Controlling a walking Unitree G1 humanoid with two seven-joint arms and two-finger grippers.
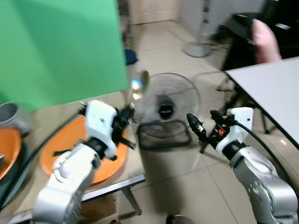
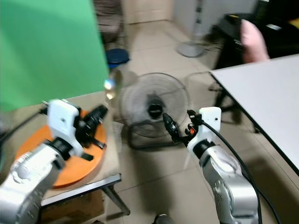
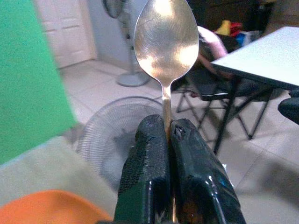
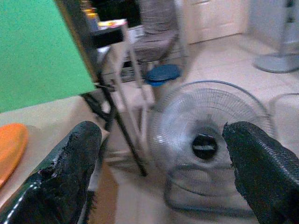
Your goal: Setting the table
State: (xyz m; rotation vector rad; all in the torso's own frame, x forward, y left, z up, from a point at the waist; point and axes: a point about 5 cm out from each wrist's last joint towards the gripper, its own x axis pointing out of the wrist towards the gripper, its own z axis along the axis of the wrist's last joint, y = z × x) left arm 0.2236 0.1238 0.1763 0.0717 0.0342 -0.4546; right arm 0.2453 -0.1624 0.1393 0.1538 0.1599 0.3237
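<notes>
**Spoon clamped in left gripper, right gripper empty and wide**

Left gripper (image 3: pixel 168 140): two black textured fingers pressed together on the thin handle of a metal spoon (image 3: pixel 166 42). Bowl is oval, polished, brushed with fine scratches, pointing up and away from the wrist. In the eye views the spoon (image 1: pixel 139 84) sits raised above the table edge, in front of the green panel's (image 1: pixel 60 46) corner, bowl blurred.

Right gripper (image 1: pixel 202 132): held out over the floor, beside the fan. Fingers (image 4: pixel 70 172) spread wide, nothing between them; pads are rough, pebbled black rubber.

Near table (image 1: pixel 56 119): beige, matte top. Flat round orange plate (image 1: pixel 60 149) lies on it, under the left wrist. A second orange plate (image 1: pixel 9 144) sits at the far left edge, on a darker rim, with a grey cup (image 1: pixel 11 116) just behind it.

Floor fan (image 1: pixel 166 109): round wire-mesh guard, dark hub, tilted back on a bent tube stand, on glossy pale tiles between the two arms.

White table (image 1: pixel 275 88): smooth flat top, dark legs, to the right. A blurred pink object shows past its far edge.
</notes>
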